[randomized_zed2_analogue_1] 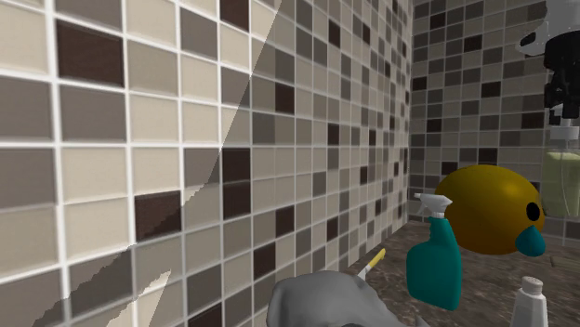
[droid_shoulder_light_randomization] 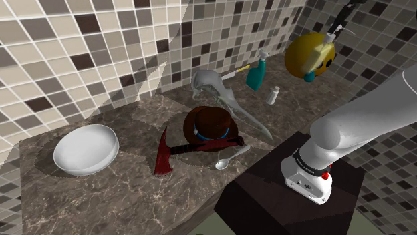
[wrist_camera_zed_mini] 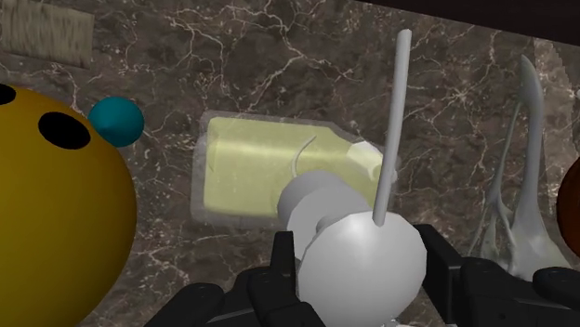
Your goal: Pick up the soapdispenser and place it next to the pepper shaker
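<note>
My gripper hangs high over the counter's back corner, shut on the grey pump head of the soap dispenser, a clear bottle of pale yellow liquid. In the wrist view the black fingers clasp the pump head from both sides. The soap dispenser hangs in the air in front of a yellow ball. The pepper shaker, small and whitish, stands on the marble counter below, beside a teal spray bottle. The pepper shaker sits low at the second exterior view's right.
The yellow ball with a teal nose rests by the tiled corner. A grey bird skull, brown hat, red axe, spoon and white bowl lie along the counter. The dark stand is at the lower right.
</note>
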